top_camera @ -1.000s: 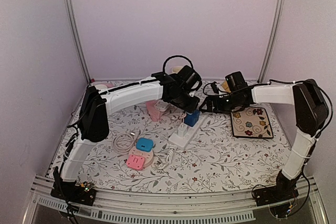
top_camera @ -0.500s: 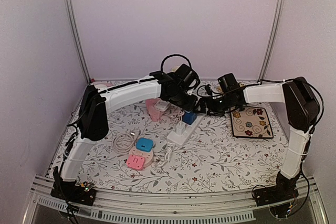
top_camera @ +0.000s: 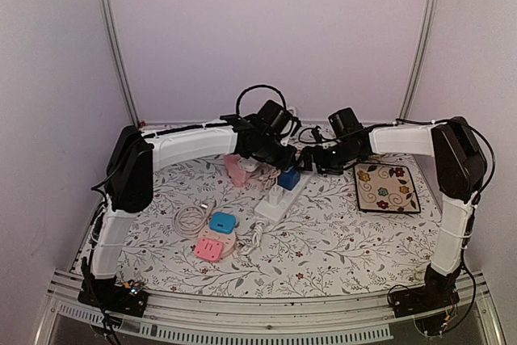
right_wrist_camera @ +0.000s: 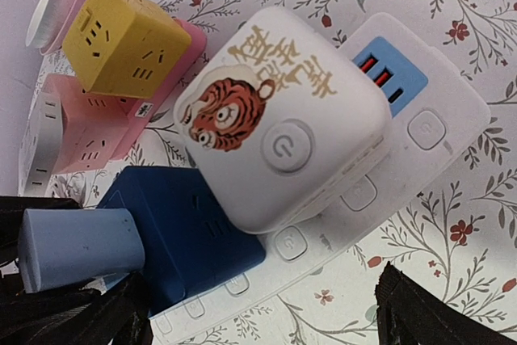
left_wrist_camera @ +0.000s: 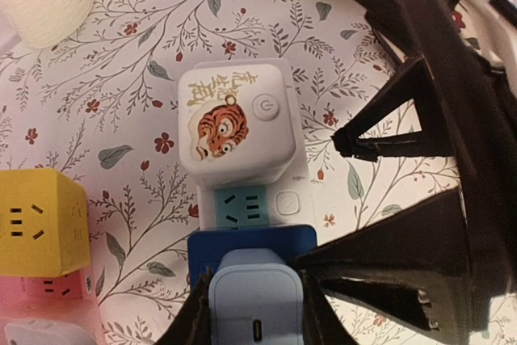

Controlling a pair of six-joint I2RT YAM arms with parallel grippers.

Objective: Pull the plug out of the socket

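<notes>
We have the left gripper point(left_wrist_camera: 254, 313) clamped on the light blue plug point(left_wrist_camera: 255, 292), which sits against the blue adapter cube point(left_wrist_camera: 250, 241) on the white power strip point(left_wrist_camera: 287, 204). Our right gripper point(right_wrist_camera: 260, 296) stands wide open just beside the strip, facing the tiger-printed cube point(left_wrist_camera: 233, 123), holding nothing

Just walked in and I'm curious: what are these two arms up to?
The left hand is closed on a light blue plug that sits in a dark blue adapter block on the white power strip; it is not out yet. The right hand hangs open beside it, near the white tiger-print cube, holding nothing.
</notes>
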